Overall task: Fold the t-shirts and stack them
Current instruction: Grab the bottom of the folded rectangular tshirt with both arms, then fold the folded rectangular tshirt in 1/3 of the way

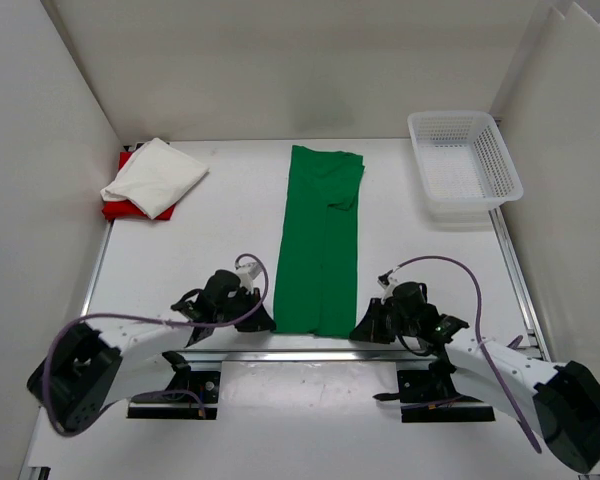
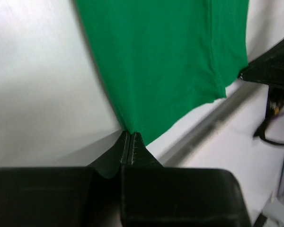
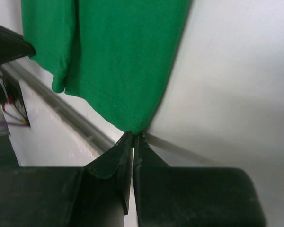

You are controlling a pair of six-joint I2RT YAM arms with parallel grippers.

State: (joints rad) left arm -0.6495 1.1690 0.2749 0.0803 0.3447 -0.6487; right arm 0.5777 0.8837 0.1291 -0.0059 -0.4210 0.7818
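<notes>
The green t-shirt (image 1: pixel 320 240) lies as a long narrow strip down the middle of the table, sleeves folded in. My left gripper (image 1: pixel 264 320) is shut on its near left corner (image 2: pixel 132 124). My right gripper (image 1: pixel 364 328) is shut on its near right corner (image 3: pixel 135 124). The white t-shirt (image 1: pixel 155 176) lies folded at the back left on top of the red t-shirt (image 1: pixel 120 208), of which only an edge shows.
A white plastic mesh basket (image 1: pixel 464 165) stands at the back right. White walls enclose the table on three sides. A metal rail (image 1: pixel 310 352) runs along the near edge between the arm bases.
</notes>
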